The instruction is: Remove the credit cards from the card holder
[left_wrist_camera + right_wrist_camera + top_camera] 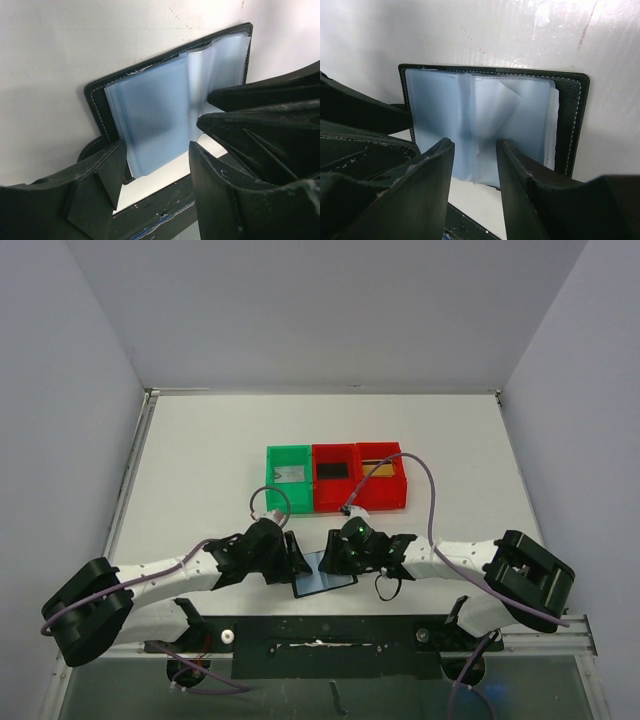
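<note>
Left wrist: card holder (pixel 155 110) apparently open.

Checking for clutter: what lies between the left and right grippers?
The open card holder, flat on the table, lies between the left gripper and right gripper; the top view shows it.

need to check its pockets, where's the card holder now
In the top view the card holder lies open at the near edge of the table, centre, between the left claw and right claw, on the near side of the row of bins.
</note>
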Robot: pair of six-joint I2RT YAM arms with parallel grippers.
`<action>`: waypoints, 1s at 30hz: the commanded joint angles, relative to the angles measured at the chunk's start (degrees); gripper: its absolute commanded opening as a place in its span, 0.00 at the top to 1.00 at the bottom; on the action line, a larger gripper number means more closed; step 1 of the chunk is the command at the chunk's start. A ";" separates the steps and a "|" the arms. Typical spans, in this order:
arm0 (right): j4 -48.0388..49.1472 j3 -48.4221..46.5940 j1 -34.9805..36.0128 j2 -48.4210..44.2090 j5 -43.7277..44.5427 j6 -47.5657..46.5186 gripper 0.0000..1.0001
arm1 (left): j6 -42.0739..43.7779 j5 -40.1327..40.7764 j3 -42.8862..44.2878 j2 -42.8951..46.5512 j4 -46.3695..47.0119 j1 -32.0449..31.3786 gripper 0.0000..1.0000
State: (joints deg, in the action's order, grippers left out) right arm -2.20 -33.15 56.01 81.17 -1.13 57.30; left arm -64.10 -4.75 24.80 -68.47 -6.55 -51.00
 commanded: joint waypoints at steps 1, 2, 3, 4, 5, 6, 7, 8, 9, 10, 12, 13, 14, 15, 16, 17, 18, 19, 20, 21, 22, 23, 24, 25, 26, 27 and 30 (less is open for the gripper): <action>0.41 3.44 1.05 2.01 0.69 3.15 0.59 | -0.86 -0.82 1.22 -1.65 4.90 -0.59 0.48; 1.31 4.41 1.14 2.00 0.50 3.83 0.59 | -1.12 -1.05 0.95 -1.98 5.98 -0.59 0.49; 2.10 5.16 1.20 1.98 0.36 4.52 0.60 | -1.53 -1.31 0.74 -2.32 6.95 -0.62 0.51; 2.76 5.98 1.36 2.06 0.34 5.22 0.61 | -1.66 -1.79 0.55 -2.55 8.13 -0.74 0.52; 3.41 6.68 1.39 1.97 0.29 5.73 0.62 | -1.98 -1.97 0.33 -2.75 9.33 -0.76 0.53; 3.99 7.29 1.44 1.89 0.25 6.28 0.62 | -2.35 -2.17 0.20 -3.01 10.43 -0.86 0.53; 4.34 8.05 1.47 1.78 0.31 6.76 0.63 | -2.60 -2.29 0.09 -3.25 11.17 -0.88 0.53; 4.53 8.22 1.42 1.75 0.33 6.89 0.63 | -2.73 -2.48 0.16 -3.59 11.62 -0.93 0.53; 4.64 8.42 1.45 1.70 0.42 6.96 0.63 | -2.74 -2.53 0.16 -3.98 11.98 -0.94 0.53; 4.61 8.49 1.46 1.71 0.42 6.95 0.64 | -2.82 -2.69 0.15 -4.42 12.26 -0.94 0.53; 4.65 8.45 1.42 1.87 0.50 6.90 0.64 | -2.95 -2.90 0.23 -5.52 12.86 -1.02 0.53; 4.65 8.45 1.44 1.81 0.61 6.90 0.64 | -3.00 -2.99 0.29 -5.87 13.14 -1.10 0.54; 4.66 8.45 1.47 1.87 0.60 6.92 0.65 | -3.02 -3.00 0.38 -6.03 13.21 -1.21 0.55; 4.66 8.47 1.47 1.78 0.64 6.88 0.65 | -3.05 -2.84 0.44 -6.06 13.24 -1.28 0.56; 4.59 8.51 1.42 1.80 0.72 6.89 0.65 | -2.92 -2.62 0.63 -6.06 13.04 -1.31 0.60; 4.53 8.46 1.47 1.60 0.89 6.92 0.65 | -2.83 -2.31 0.87 -6.00 12.49 -1.32 0.63; 4.43 8.45 1.45 1.45 1.06 6.88 0.65 | -2.60 -1.64 1.18 -5.79 11.66 -1.36 0.67; 4.33 8.47 1.43 1.25 1.16 6.94 0.65 | -2.35 -1.03 1.48 -5.47 10.51 -1.37 0.71; 4.25 8.51 1.46 1.10 1.35 6.92 0.65 | -2.06 -0.51 1.79 -5.14 9.53 -1.40 0.74; 4.18 8.46 1.47 0.96 1.62 6.93 0.65 | -1.84 0.02 2.03 -4.72 8.56 -1.38 0.77; 4.14 8.56 1.42 0.83 1.71 7.03 0.65 | -1.78 0.47 2.09 -4.17 7.88 -1.38 0.78; 4.05 8.51 1.41 0.64 1.85 7.04 0.65 | -1.80 0.76 1.99 -3.61 7.59 -1.38 0.80; 4.04 8.49 1.44 0.65 1.97 7.16 0.65 | -1.89 1.01 1.72 -2.97 7.71 -1.39 0.83; 4.04 8.45 1.41 0.60 2.11 7.18 0.65 | -1.96 1.13 1.41 -2.34 8.03 -1.38 0.86; 4.04 8.46 1.40 0.64 2.09 7.19 0.65 | -2.11 1.26 1.18 -1.71 8.31 -1.38 0.90; 3.97 8.31 1.44 0.83 2.09 7.21 0.65 | -2.17 1.42 0.91 -1.15 8.38 -1.40 0.93; 3.91 7.74 1.39 0.98 2.02 6.71 0.65 | -1.33 2.11 1.95 -0.21 6.42 -1.43 0.99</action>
State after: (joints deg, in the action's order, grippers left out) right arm 8.99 -26.98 56.62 80.73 -0.54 65.21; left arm -66.78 -4.82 24.80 -71.53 0.58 -52.36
